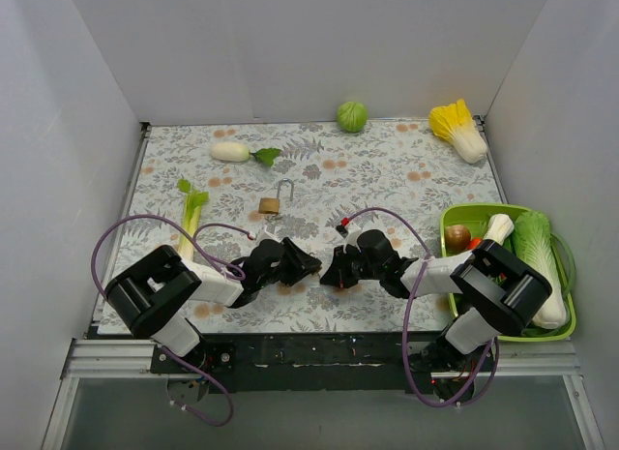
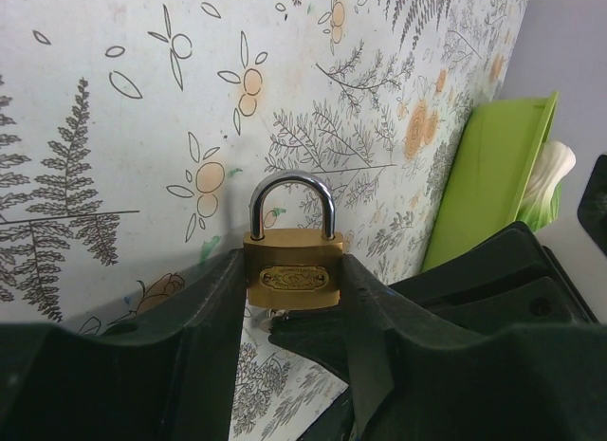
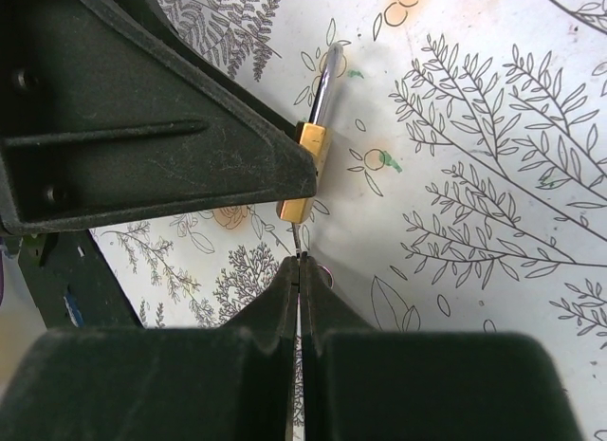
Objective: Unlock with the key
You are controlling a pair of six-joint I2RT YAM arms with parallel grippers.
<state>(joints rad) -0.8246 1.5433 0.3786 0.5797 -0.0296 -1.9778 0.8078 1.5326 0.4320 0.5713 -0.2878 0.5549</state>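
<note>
Presently, a padlock (image 2: 291,270) of brass is clamped by its body between the fingers of the left end effector (image 1: 306,266). Its steel shackle is seated in the body and points away from the wrist. The fingers are kept at a middling width by the lock's sides.

The right end effector (image 3: 299,268) is seen with its fingers pressed together on a key (image 3: 297,242), of which only a thin blade shows. The blade's tip is met with the underside of the padlock, directly ahead of the fingertips; how far it has entered cannot be told. The two end effectors are brought nose to nose over the near middle of the desk (image 1: 406,169).

A second padlock (image 1: 274,202) is seen lying on the desk beyond the left end effector, apart from it, with its shackle apparently swung up.

To the right of the right end effector, beside that arm, a green tray (image 1: 455,216) is set. In it are held a leafy green-and-white cabbage (image 1: 538,261), a white stalk (image 1: 498,227), a brown round item (image 1: 457,237) and a small red item (image 1: 474,244).
</note>
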